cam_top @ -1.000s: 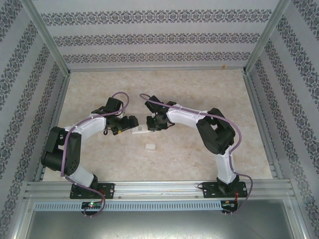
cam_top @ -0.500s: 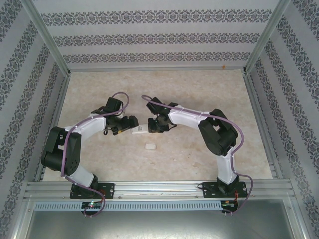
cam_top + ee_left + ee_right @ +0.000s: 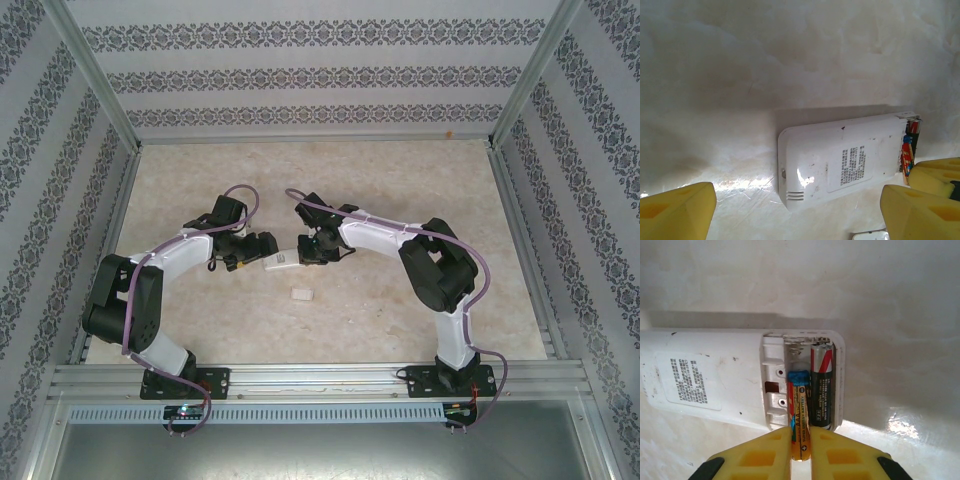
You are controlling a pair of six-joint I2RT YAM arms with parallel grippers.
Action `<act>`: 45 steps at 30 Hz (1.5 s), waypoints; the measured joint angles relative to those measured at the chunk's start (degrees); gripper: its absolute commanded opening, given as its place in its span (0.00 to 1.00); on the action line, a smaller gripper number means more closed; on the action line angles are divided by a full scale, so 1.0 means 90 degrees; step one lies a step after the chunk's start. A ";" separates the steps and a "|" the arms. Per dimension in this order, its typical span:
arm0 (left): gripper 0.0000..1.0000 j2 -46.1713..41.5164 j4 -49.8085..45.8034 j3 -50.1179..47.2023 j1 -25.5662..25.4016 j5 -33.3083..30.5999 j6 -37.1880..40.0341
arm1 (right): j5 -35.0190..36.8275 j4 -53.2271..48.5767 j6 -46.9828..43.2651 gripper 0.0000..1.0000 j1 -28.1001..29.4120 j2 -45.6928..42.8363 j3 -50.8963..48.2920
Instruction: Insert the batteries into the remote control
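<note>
Orange-and-gold, the slim cylindrical battery (image 3: 800, 415) is pinched in my right gripper (image 3: 800, 442), its blue-tipped far end in the open bay of the white plastic remote control (image 3: 710, 372). It lies parallel to the seated black-and-red battery (image 3: 821, 385), both crosswise to the remote's length. Next I must press down its near end, which seems raised. My left gripper (image 3: 797, 215) hangs wide, close to the remote

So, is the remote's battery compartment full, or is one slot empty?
Half full: one black battery lies seated; the orange battery, pinched by the right fingers, sticks out beyond the remote.
</note>
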 measured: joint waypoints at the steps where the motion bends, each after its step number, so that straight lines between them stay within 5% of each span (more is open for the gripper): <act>1: 0.86 0.0000 0.0000 0.0000 0.0000 0.0000 0.0000 | 0.0000 -0.0002 0.0000 0.17 0.0000 0.0000 0.0002; 14: 0.84 0.0036 0.0017 -0.0002 0.0000 0.0080 0.0000 | 0.0104 -0.0046 -0.0114 0.17 -0.0002 0.0228 0.0284; 29: 0.70 0.0413 0.0063 -0.0158 -0.0245 0.0267 0.0078 | 0.0607 -0.0029 -0.0644 0.16 0.0129 0.0338 0.0376; 45: 0.72 0.0491 -0.0121 -0.0010 -0.0253 0.0192 0.0102 | 0.0714 -0.0039 -0.0865 0.24 0.0138 0.0277 0.0381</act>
